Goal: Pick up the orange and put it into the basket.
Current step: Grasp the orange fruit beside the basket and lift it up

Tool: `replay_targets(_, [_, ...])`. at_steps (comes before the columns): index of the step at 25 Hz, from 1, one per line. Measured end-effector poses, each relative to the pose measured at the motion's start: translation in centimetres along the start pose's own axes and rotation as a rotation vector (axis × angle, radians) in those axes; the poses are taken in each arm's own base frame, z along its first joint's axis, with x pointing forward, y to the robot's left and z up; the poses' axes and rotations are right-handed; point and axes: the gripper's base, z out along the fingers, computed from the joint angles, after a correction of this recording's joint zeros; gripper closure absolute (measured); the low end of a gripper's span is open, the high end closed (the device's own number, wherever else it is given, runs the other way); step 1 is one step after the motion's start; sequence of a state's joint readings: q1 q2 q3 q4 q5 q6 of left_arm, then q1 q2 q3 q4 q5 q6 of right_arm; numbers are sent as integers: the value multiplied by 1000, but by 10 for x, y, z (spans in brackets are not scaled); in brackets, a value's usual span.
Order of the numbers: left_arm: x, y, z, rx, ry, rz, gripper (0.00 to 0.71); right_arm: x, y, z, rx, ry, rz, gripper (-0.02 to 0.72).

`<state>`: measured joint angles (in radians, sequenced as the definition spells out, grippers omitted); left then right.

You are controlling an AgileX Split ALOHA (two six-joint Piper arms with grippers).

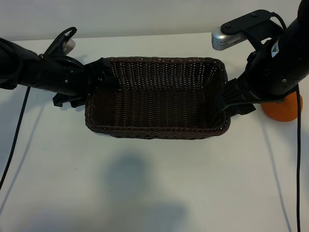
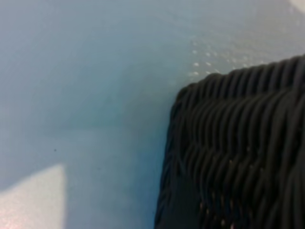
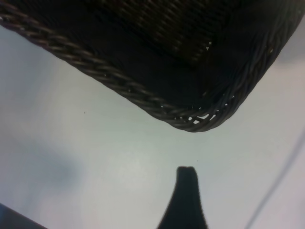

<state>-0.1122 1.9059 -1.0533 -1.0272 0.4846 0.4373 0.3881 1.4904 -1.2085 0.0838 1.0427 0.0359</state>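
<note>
Fingers (image 1: 227, 104) of the right arm spread at the basket (image 1: 159, 131); left fingers' state unclear. Orange (image 1: 285, 110): firm, light, best gripped across its middle.

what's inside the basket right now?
Nothing visible: the basket shows only bare woven floor and walls. The left gripper and right gripper cover small parts of its two ends. The orange sits outside, on the table behind the right arm.
</note>
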Motion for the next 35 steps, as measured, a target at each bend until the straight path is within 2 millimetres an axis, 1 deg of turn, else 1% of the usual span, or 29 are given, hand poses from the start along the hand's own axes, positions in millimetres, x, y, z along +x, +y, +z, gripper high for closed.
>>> replay_targets(5, [-1,-8,-16,-16,-19,48,33,0,0,0,0,0,0,123])
replay_targets(12, [1,-11,-36,-119,2,106,40,0,0,0,0,0,0,123])
replay_targets(19, [-14,-28,-59,-176,41,182,56,0,0,0,0,0,0,123])
replay_targets(28, [-32,-42,-94,-353,123,303,98,0,0,0,0,0,0,123])
replay_targets(32, [-32,-41,-112,-407,138,327,105,0,0,0,0,1,0,123])
replay_targets(34, [-35,-35,-129,-417,109,305,108,0,0,0,2,1,-1,123])
replay_targets(35, [-37,-29,-138,-427,93,288,110,0,0,0,2,1,-1,123])
